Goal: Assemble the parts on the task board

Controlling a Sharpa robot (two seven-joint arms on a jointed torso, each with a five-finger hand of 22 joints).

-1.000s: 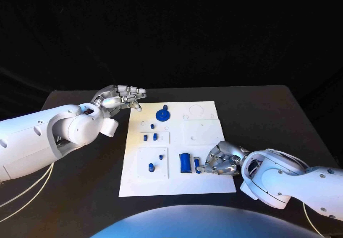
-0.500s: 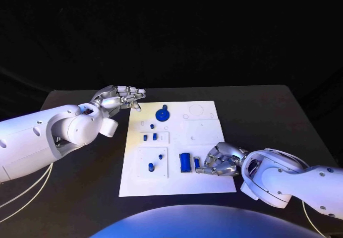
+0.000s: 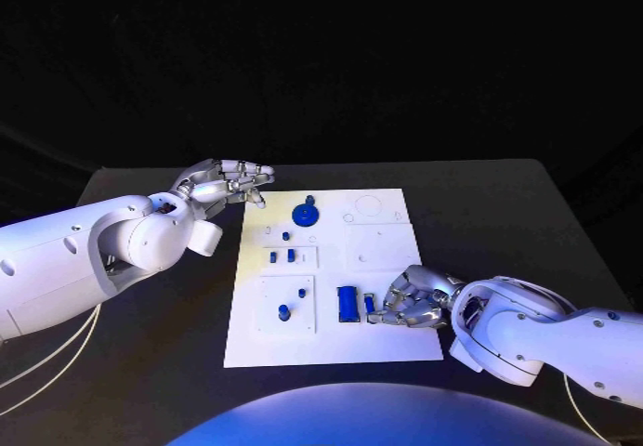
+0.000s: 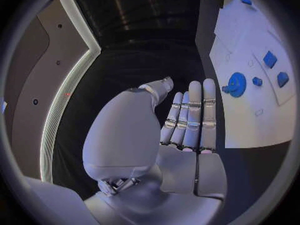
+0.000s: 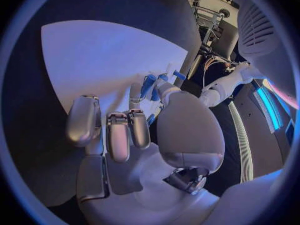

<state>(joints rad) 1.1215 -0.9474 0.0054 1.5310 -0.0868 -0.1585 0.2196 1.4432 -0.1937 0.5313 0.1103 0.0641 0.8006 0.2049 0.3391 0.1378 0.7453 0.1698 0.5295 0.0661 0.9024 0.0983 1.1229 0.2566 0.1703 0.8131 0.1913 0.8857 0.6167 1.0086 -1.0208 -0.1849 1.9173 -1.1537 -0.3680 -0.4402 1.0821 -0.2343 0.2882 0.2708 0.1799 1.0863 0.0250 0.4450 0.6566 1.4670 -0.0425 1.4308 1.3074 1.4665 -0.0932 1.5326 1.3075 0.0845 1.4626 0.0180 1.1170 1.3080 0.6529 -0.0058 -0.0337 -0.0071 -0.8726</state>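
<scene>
Left hand (image 3: 225, 178) hovers off the task board's (image 3: 388, 251) far left corner, fingers apart, palm bare, holding nothing. On the white board sits a round blue disc (image 3: 307, 216); nearer, a blue bar (image 3: 347, 304). Beside it, the right hand (image 3: 413, 299) curls down, fingers at a small blue peg (image 3: 369, 303).

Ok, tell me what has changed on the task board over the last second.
Almost nothing. The right robot hand has stayed by the small blue part beside the blue block, fingers at it. The left robot hand stayed at the task board's far left corner, holding nothing. The blue disc and other parts stayed put.
</scene>
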